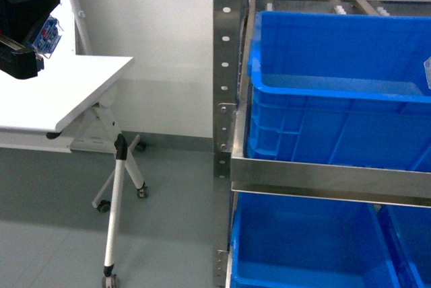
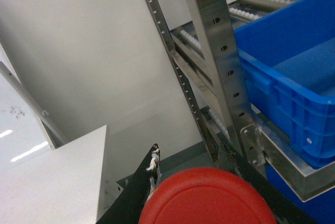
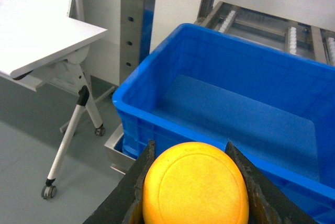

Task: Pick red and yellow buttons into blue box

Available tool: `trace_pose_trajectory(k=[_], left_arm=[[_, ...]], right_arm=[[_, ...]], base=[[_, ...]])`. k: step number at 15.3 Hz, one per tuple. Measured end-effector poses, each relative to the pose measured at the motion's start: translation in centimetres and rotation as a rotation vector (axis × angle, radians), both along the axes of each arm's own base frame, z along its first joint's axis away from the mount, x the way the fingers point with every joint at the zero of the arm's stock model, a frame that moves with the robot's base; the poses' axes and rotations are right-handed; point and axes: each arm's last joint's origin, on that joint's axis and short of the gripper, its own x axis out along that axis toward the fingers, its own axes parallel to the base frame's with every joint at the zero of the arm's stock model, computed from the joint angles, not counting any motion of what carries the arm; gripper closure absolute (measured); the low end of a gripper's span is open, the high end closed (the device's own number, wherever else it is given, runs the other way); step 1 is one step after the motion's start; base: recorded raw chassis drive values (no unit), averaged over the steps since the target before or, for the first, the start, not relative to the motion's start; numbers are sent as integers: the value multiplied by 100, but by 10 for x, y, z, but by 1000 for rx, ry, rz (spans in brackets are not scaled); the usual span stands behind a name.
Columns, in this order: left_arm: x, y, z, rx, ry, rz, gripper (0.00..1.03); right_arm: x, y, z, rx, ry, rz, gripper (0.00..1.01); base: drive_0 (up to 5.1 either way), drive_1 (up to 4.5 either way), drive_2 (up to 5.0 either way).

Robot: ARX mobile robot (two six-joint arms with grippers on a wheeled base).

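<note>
The red button's [image 2: 207, 199] round cap fills the bottom of the left wrist view, and my left gripper [image 2: 191, 153] is shut on it between black fingers [image 2: 138, 192]. In the head view that gripper [image 1: 27, 36] hangs at the top left above the white table, a clear part of the button [image 1: 46, 36] at its tip. My right gripper [image 3: 189, 150] is shut on the yellow button [image 3: 194, 186], just outside the near rim of the blue box [image 3: 149, 62]. The box [image 1: 337, 93] sits empty on the rack's upper shelf, also in the left wrist view [image 2: 293, 93].
A white folding table [image 1: 60, 93] on wheeled legs [image 1: 118, 187] stands at the left. A perforated metal rack upright [image 1: 225, 66] rises between table and box. More blue bins [image 1: 303, 247] sit on the shelf below. Roller rails [image 3: 251, 22] lie behind the box.
</note>
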Motion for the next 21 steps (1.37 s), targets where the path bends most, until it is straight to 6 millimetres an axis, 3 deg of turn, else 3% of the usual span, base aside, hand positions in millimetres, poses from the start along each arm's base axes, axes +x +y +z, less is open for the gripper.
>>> trace_pose_trajectory(k=[21], left_arm=[[0,0,0,0,-1,-1,74]], right_arm=[[0,0,0,0,0,0,68]], base=[[451,-220,-220]])
